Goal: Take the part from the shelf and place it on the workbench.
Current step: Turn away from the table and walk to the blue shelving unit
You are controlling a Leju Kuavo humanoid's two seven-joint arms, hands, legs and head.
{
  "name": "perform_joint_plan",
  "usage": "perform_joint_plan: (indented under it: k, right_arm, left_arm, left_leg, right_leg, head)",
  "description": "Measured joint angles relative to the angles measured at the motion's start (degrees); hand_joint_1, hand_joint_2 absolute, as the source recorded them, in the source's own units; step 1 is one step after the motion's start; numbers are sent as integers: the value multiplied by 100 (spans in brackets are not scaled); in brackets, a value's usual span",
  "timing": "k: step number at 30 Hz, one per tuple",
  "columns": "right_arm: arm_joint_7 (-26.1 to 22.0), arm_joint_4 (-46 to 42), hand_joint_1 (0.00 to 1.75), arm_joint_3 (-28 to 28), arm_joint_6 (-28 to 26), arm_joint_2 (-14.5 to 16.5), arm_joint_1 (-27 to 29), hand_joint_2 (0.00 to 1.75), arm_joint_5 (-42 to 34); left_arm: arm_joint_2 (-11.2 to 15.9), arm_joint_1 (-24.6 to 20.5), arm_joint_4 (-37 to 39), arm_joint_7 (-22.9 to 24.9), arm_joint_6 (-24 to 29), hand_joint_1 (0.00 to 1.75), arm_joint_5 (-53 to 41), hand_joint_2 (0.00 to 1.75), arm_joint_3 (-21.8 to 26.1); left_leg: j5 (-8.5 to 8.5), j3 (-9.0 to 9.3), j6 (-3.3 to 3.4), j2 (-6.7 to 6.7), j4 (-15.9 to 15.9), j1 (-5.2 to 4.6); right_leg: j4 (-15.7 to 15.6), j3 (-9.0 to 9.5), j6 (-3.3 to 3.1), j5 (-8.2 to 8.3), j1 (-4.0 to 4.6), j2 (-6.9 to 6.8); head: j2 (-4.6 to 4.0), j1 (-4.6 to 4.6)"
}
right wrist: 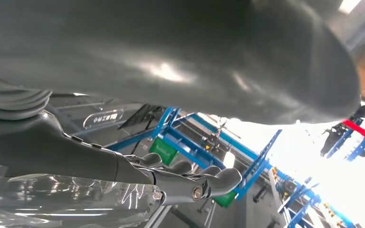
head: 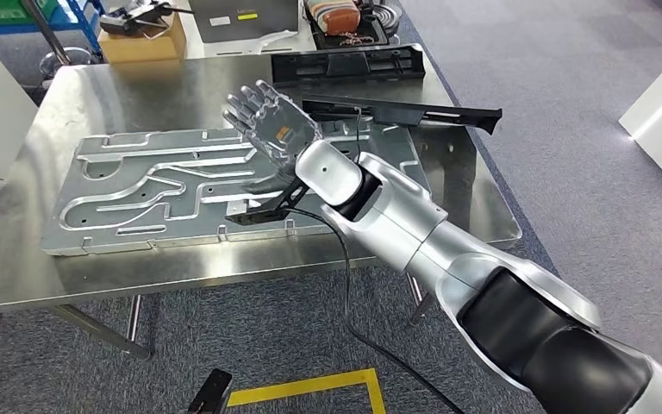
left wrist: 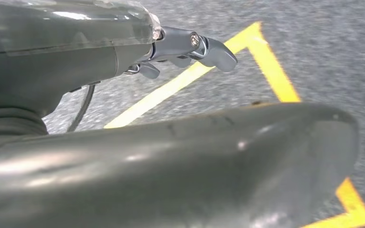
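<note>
My right hand [head: 267,121] hovers over the steel workbench [head: 95,95] with fingers spread and nothing in it. Beneath it lies a large silver pressed metal plate [head: 155,185]. Just beyond the hand a long black plastic part [head: 414,112] lies flat on the bench, and a second black moulded part [head: 349,65] lies behind that. In the right wrist view the right hand's fingers [right wrist: 190,183] stretch out, holding nothing. My left hand [left wrist: 190,47] hangs over the grey floor, its fingers loosely extended and holding nothing.
A cardboard box [head: 142,39] and a tray of cables [head: 345,21] stand at the bench's far edge. Yellow floor tape [head: 310,388] lies in front of the bench. Blue shelf frames [right wrist: 195,142] with green bins [right wrist: 164,151] stand beyond.
</note>
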Motion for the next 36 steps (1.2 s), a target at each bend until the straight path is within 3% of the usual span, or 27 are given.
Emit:
perform_joint_plan:
  k: [1, 2, 3, 4, 5, 6, 8, 10, 12, 14, 15, 16, 17, 18, 19, 20, 22, 23, 24, 26, 27, 29, 30, 31, 34, 35, 36]
  right_arm:
    - [-9, -3, 0, 0, 4, -4, 11, 0, -5]
    - [-19, -4, 0, 0, 7, -7, 18, 0, -11]
    - [-27, -4, 0, 0, 8, -10, 23, 0, -18]
    - [-34, -4, 0, 0, 8, -11, 32, 0, -24]
    - [-41, -3, 0, 0, 7, -10, 45, 0, -30]
    - [-45, -3, 0, 0, 4, -9, 60, 0, -34]
    - [-49, -2, 0, -1, -3, -9, 82, 0, -38]
    - [-49, -14, 0, -14, -24, 3, 87, 0, -42]
    - [-50, -30, 0, -33, -65, 17, 93, 0, -61]
    - [-50, -34, 0, -48, -118, 14, 128, 0, -102]
    - [-49, -33, 0, -60, -148, 7, 158, 0, -131]
    - [-49, -33, 0, -82, -185, -4, 199, 0, -167]
    - [-49, -32, 0, -118, -236, -18, 248, 0, -208]
    - [-50, -32, 0, -161, -301, -31, 311, 0, -250]
    - [-51, -32, 0, -215, -384, -49, 394, 0, -292]
    - [-56, -32, 0, -274, -483, -69, 500, 0, -327]
    - [-79, -30, 0, -398, -689, -105, 750, 0, -399]
    - [-93, -28, 0, -471, -791, -121, 875, 0, -438]
    - [-102, -27, 0, -552, -891, -132, 987, 0, -485]
    - [-109, 3, 0, -750, -1132, -140, 1194, 0, -589]
    - [-116, 52, 0, -864, -1268, -138, 1302, 0, -647]
    - [-158, 206, 0, -1109, -1541, -132, 1568, 0, -753]
    - [-186, 298, 0, -1238, -1650, -128, 1713, 0, -795]
    - [-211, 381, 0, -1366, -1744, -120, 1863, 0, -821]
    - [-250, 605, 0, -1729, -1978, -97, 2285, 0, -843]
    - [-263, 683, 0, -1845, -2039, -93, 2425, 0, -843]
    - [-276, 769, 0, -1969, -2088, -90, 2563, 0, -848]
  left_arm:
    - [21, 27, 1, -2, 4, 0, 10, 0, 0]
    - [42, 47, 1, -3, 8, 0, 20, 0, 0]
    - [59, 59, 1, -3, 11, 0, 27, 0, 0]
    - [73, 62, 1, -2, 13, 0, 33, 0, 0]
    - [86, 60, 1, -2, 15, 0, 37, 0, 0]
    - [96, 57, 1, -2, 18, 0, 42, 0, 0]
    - [112, 53, 0, -3, 21, 0, 49, 0, 0]
    - [120, 38, -1, -7, 25, 0, 56, 0, 0]
    - [123, 27, -2, -17, 30, 0, 66, 0, 0]
    - [121, 37, 0, -26, 32, 0, 84, 0, 0]
    - [120, 42, 2, -30, 35, 0, 98, 0, 1]
    - [119, 45, 3, -34, 40, 0, 110, 0, 1]
    - [119, 45, 5, -40, 46, 0, 128, 0, 2]
    - [120, 47, 5, -45, 53, 0, 145, 0, 2]
    - [121, 49, 5, -49, 58, 0, 164, 0, 2]
    - [122, 51, 5, -56, 63, 0, 185, 0, 2]
    - [124, 52, 5, -73, 70, 0, 223, 0, 2]
    - [124, 53, 5, -85, 74, 0, 244, 0, 3]
    - [120, 55, 5, -104, 74, 0, 263, 0, 3]
    - [95, 56, 4, -154, 73, 0, 305, 0, 6]
    - [76, 54, 3, -173, 73, 0, 332, 0, 7]
    - [48, 60, 3, -186, 72, 0, 407, 0, 9]
    - [43, 76, 3, -191, 71, 0, 444, 0, 10]
    - [43, 101, 3, -200, 68, 0, 480, 0, 10]
    - [68, 160, 3, -234, 64, 0, 567, 0, 15]
    - [83, 167, 3, -243, 65, 0, 596, 0, 19]
    - [96, 173, 3, -251, 67, 0, 626, 0, 23]
  left_leg:
    - [-235, -54, -27, -5, 138, -4]
    - [-582, -116, -51, -2, 419, 9]
    - [-907, -170, -76, 1, 804, 22]
    - [-1107, -203, -101, 3, 1211, 35]
    - [-1140, -194, -125, 5, 1546, 45]
    - [-1032, -124, -146, 6, 1737, 51]
    - [-755, 278, -180, 7, 1547, 67]
    - [-957, 939, -161, 2, 746, 59]
    - [-1220, 1279, -59, -6, 194, 30]
    - [-1135, 1202, 64, 8, 137, 30]
    - [-1057, 1143, 118, 21, 133, 34]
    - [-966, 1059, 165, 36, 121, 46]
    - [-874, 972, 195, 48, 119, 50]
    - [-787, 866, 211, 48, 120, 49]
    - [-702, 762, 214, 49, 122, 48]
    - [-619, 658, 208, 49, 124, 48]
    - [-452, 445, 191, 50, 128, 46]
    - [-367, 344, 179, 48, 128, 44]
    - [-288, 264, 163, 45, 130, 42]
    - [-136, 174, 109, 43, 107, 41]
    - [-55, 163, 72, 46, 72, 53]
    - [96, 154, -10, 47, -36, 79]
    - [34, 124, -42, 42, -31, 86]
    - [-168, 74, -65, 37, 69, 87]
    - [-1145, -100, -108, 32, 1016, 90]
    - [-1262, -114, -120, 32, 1391, 90]
    - [-1206, -76, -129, 32, 1668, 89]
  right_leg:
    - [-66, -62, -11, 108, -25, -20]
    - [-80, -147, -20, 209, -37, -36]
    - [-76, -248, -33, 295, -41, -42]
    - [-62, -355, -28, 376, -42, -47]
    - [-40, -470, -19, 457, -45, -52]
    - [-11, -589, -6, 532, -51, -57]
    - [80, -833, 36, 668, -69, -61]
    - [197, -1035, 94, 776, -71, -53]
    - [240, -1130, 150, 893, -69, -54]
    - [220, -1173, 208, 980, -81, -49]
    - [271, -1216, 249, 881, -91, -32]
    - [424, -1277, 293, 656, -108, -13]
    - [691, -1349, 336, 326, -133, 5]
    - [1047, -1415, 377, -11, -154, 13]
    - [1427, -1462, 408, -244, -176, 15]
    - [1740, -1466, 430, -320, -195, 14]
    - [1905, -1253, 437, -94, -223, 15]
    - [1703, -1002, 415, 39, -225, 18]
    - [1329, -649, 372, 50, -215, 21]
    - [449, 13, 305, -182, -173, 17]
    - [169, 187, 283, -277, -147, 15]
    - [7, 177, 248, -178, -128, -4]
    - [-40, 127, 207, -82, -132, -19]
    - [-76, 52, 163, 27, -143, -36]
    - [-103, -260, 89, 318, -134, -53]
    - [-96, -377, 91, 407, -125, -56]
    - [-81, -505, 96, 495, -118, -60]
  head:
    - [0, -1]
    - [0, -1]
    - [0, -2]
    - [0, -2]
    - [0, -2]
    - [0, -2]
    - [0, -2]
    - [0, -2]
    - [0, -1]
    - [0, -1]
    - [0, -1]
    - [0, 0]
    - [0, 0]
    - [0, 0]
    - [0, 0]
    - [0, 1]
    - [0, 0]
    - [0, 0]
    - [0, 0]
    - [0, -1]
    - [0, -2]
    - [0, -2]
    - [0, -2]
    - [0, -2]
    - [0, -4]
    - [0, -5]
    - [0, -4]
